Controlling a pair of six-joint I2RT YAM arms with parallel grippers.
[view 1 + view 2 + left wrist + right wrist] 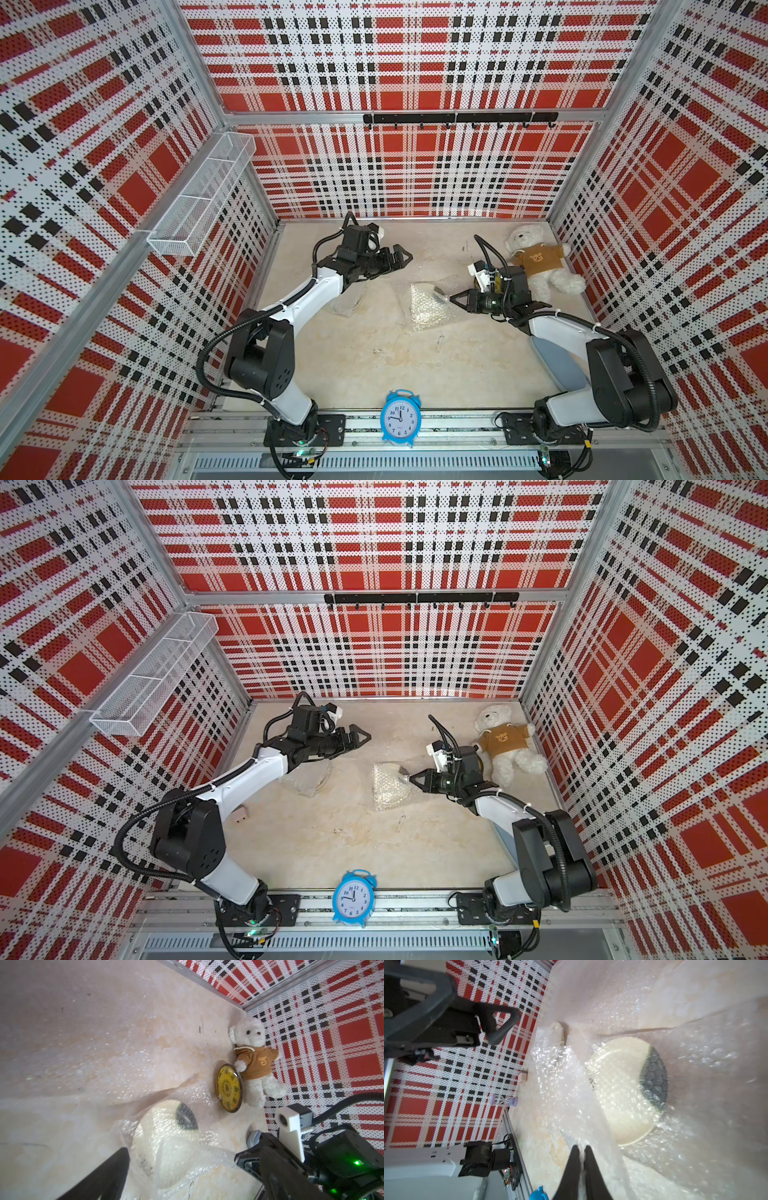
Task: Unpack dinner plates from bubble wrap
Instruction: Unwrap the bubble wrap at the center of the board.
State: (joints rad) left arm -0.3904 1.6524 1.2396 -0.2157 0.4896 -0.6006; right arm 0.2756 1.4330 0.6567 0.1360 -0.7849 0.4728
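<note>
At right pincer point(451, 298) (pinched): bubble wrap point(426, 311).

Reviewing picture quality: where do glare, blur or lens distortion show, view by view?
In both top views, wide-angle distortion bows the plaid walls, and the bubble wrap glints faintly. Left wrist view: wrap near the lens is soft, while the yellow plate is sharp with a small highlight. Right wrist view: hard sparkle on the wrap hazes the cream plate.
</note>
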